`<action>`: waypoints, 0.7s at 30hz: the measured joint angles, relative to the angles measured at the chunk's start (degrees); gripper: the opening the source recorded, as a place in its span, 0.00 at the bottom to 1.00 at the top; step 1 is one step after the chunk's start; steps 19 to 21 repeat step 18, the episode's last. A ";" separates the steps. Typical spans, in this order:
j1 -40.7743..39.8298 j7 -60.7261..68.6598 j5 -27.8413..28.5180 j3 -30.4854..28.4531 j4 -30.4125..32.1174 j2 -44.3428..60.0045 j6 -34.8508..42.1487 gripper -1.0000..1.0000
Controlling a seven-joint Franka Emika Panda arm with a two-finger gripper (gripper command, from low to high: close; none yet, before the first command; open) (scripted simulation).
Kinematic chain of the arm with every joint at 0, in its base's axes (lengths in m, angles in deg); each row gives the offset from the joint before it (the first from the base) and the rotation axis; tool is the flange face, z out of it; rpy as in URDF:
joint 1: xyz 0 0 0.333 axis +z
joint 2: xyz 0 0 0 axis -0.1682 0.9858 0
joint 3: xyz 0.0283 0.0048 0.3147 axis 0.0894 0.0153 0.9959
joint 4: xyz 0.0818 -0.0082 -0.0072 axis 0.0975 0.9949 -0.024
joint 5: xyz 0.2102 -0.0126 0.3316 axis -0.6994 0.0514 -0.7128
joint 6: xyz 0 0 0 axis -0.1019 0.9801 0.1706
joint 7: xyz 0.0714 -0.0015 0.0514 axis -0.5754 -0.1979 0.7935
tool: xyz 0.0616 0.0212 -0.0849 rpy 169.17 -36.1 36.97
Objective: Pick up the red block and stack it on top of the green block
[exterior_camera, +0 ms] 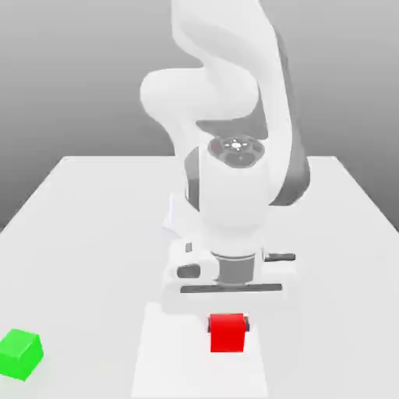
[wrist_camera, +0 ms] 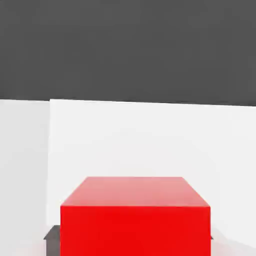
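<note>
Already the gripper (exterior_camera: 227, 327) sits low over the table (exterior_camera: 93, 234), with the red block (exterior_camera: 227, 333) directly beneath the hand and between its 2 fingers. A dark finger edge shows just beside the block's flank in the exterior view, and in the hand view a dark pad peeks out at each lower corner of the block (wrist_camera: 135, 220). The fingers hold the block, but I cannot tell whether it rests on the table or is lifted slightly off it.

Judging by this, the task is in its early part: the approach to the red block looks done, and the grasp is made. Left to do are whatever remains of the lift, the carry across to the green block (exterior_camera: 19, 353), and the placing on top. The green block stands well apart from the hand, toward the exterior view's left, with nothing on it.

The red block is a plain, evenly coloured cube with crisp edges, sitting square to the hand, its top face flat and lighter than its front. The green block looks like 1 of the same kind.
</note>
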 joint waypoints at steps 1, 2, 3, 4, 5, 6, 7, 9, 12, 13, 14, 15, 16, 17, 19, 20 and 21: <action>-1.55 -1.47 -0.56 -1.36 -1.20 0.14 1.06 0.00; -2.90 -2.96 -1.15 -2.95 -2.42 0.43 2.02 0.00; -4.28 -4.42 -1.70 -4.48 -3.61 0.77 2.89 0.00; -5.59 -5.87 -2.26 -6.03 -4.77 1.13 3.73 0.00; -6.90 -7.28 -2.82 -7.56 -5.91 1.49 4.54 0.00; -8.20 -8.68 -3.37 -9.08 -7.03 1.86 5.34 0.00; -9.49 -10.07 -3.92 -10.60 -8.13 2.23 6.12 0.00; -12.20 -12.87 -5.00 -13.54 -10.31 2.95 7.64 0.00; -16.34 -15.28 -8.49 -16.55 -14.01 7.78 6.91 0.00; -17.33 -15.02 -9.74 -16.29 -14.62 9.95 5.45 0.00; -18.12 -14.48 -10.93 -15.77 -14.99 12.08 3.77 0.00; -18.55 -14.15 -11.61 -15.45 -15.18 13.31 2.78 1.00; -18.55 -14.15 -11.61 -15.45 -15.18 13.31 2.78 1.00; -18.55 -14.15 -11.61 -15.45 -15.18 13.31 2.78 1.00; -18.55 -14.15 -11.61 -15.45 -15.18 13.31 2.78 1.00; -18.55 -14.15 -11.61 -15.45 -15.18 13.31 2.78 1.00; -18.55 -14.15 -11.61 -15.45 -15.18 13.31 2.78 1.00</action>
